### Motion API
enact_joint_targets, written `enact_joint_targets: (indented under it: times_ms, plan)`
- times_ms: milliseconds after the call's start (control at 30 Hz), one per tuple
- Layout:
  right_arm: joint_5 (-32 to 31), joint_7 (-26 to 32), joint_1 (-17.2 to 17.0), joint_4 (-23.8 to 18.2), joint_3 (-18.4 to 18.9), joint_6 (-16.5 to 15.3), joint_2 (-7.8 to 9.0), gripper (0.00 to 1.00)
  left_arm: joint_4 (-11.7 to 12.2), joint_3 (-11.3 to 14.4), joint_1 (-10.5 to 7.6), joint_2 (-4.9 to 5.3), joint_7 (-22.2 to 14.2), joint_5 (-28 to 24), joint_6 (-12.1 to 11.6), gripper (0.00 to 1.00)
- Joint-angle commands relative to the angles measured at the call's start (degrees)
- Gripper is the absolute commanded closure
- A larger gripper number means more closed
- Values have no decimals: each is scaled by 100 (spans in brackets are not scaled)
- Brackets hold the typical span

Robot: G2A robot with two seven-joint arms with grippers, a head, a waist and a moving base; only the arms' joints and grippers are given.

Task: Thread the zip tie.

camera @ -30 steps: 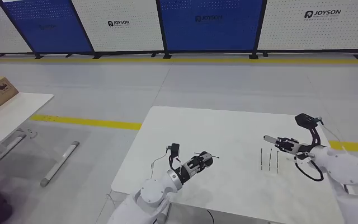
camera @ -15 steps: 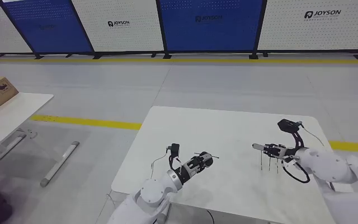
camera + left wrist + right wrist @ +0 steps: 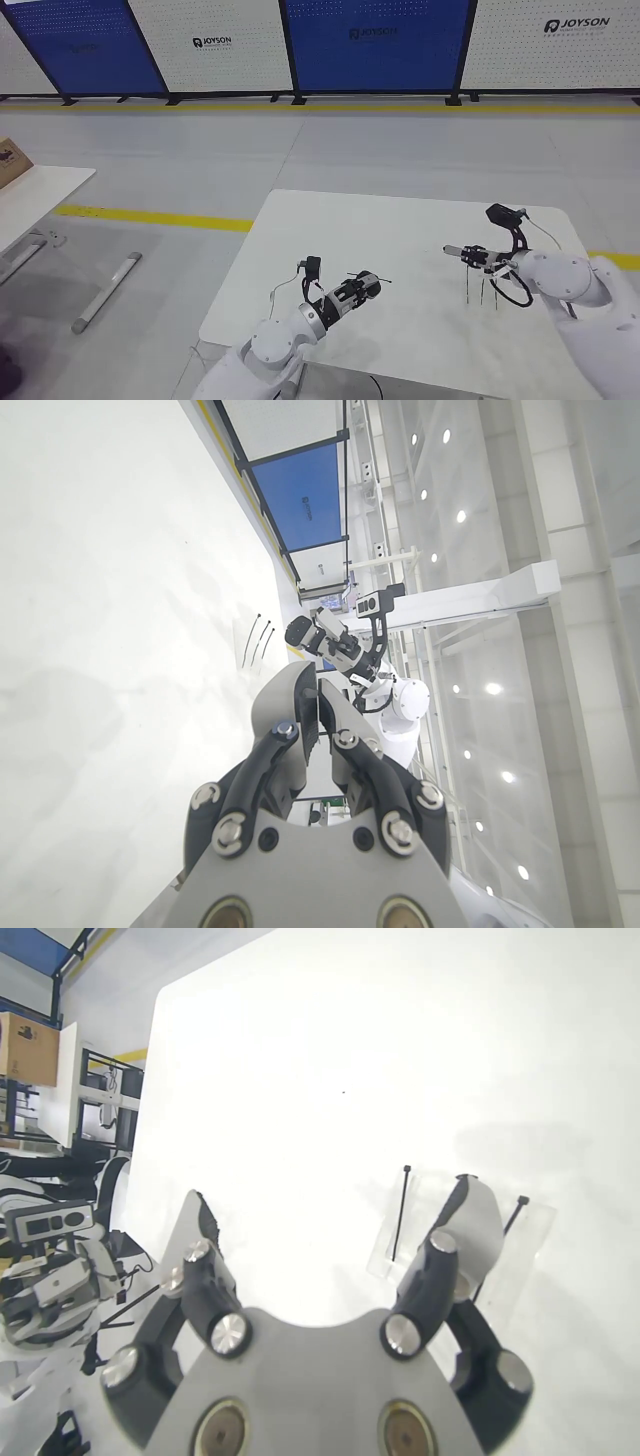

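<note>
Top view: over the last second the right gripper (image 3: 455,251) comes in from the 3 o'clock edge of the surface (image 3: 400,225) toward 9 o'clock. It now hangs just above the loose zip ties (image 3: 482,286) at 4 o'clock, its tip past them on the 10 o'clock side. The left gripper (image 3: 366,284) has not shifted. It sits at 7 o'clock, with a zip tie (image 3: 384,279) sticking out toward 3 o'clock. The right arm seems to be either lining up on a loose tie or crossing to meet the held one, so threading looks not yet begun. The wall panels (image 3: 210,40) at 12 o'clock carry short printed logos, which are left unread.

Left wrist view: the left gripper (image 3: 317,690) is clenched, with a thin dark strip pinched between its pads. The 3 loose zip ties (image 3: 257,640) lie side by side on the surface, with the right gripper close above them. A blue panel behind bears a small logo.

Right wrist view: the right gripper (image 3: 335,1208) is released and spread wide. One finger is over the clear sheet (image 3: 537,1233) under the ties, and the other is well off it. A cardboard box (image 3: 27,1048) shows a dark printed mark
</note>
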Motion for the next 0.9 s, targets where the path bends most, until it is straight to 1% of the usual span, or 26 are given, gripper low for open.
enact_joint_targets:
  times_ms: [0,33,67,100,167,300,333,467,533,567,867]
  plan:
    - [0,0,0,0,0,0,0,0,0,0,0,0,0,0,0,100]
    - [55,-67,-55,-18,3,-57,-4,0,0,0,0,0,0,0,0,100]
    - [166,15,-103,-61,16,-241,0,0,0,0,0,0,0,0,0,100]
    - [211,56,-137,-60,80,-370,17,0,0,0,0,0,0,0,0,100]
    - [332,84,-322,-175,297,-651,72,0,0,0,0,0,0,0,0,100]
    - [480,152,-850,-526,880,-1095,223,0,0,0,0,0,0,0,0,100]
    - [520,148,-1034,-652,1082,-1169,268,0,0,0,0,0,0,0,0,100]
    - [537,95,-1566,-1028,1652,-1277,387,0,0,0,0,0,0,0,0,100]
    - [430,85,-1644,-1077,1773,-1296,417,0,0,0,0,0,0,0,0,100]
    - [341,62,-1633,-1083,1765,-1297,421,0,0,0,0,0,0,0,0,100]
    - [355,66,-1645,-1090,1748,-1324,419,0,0,0,0,0,0,0,0,100]
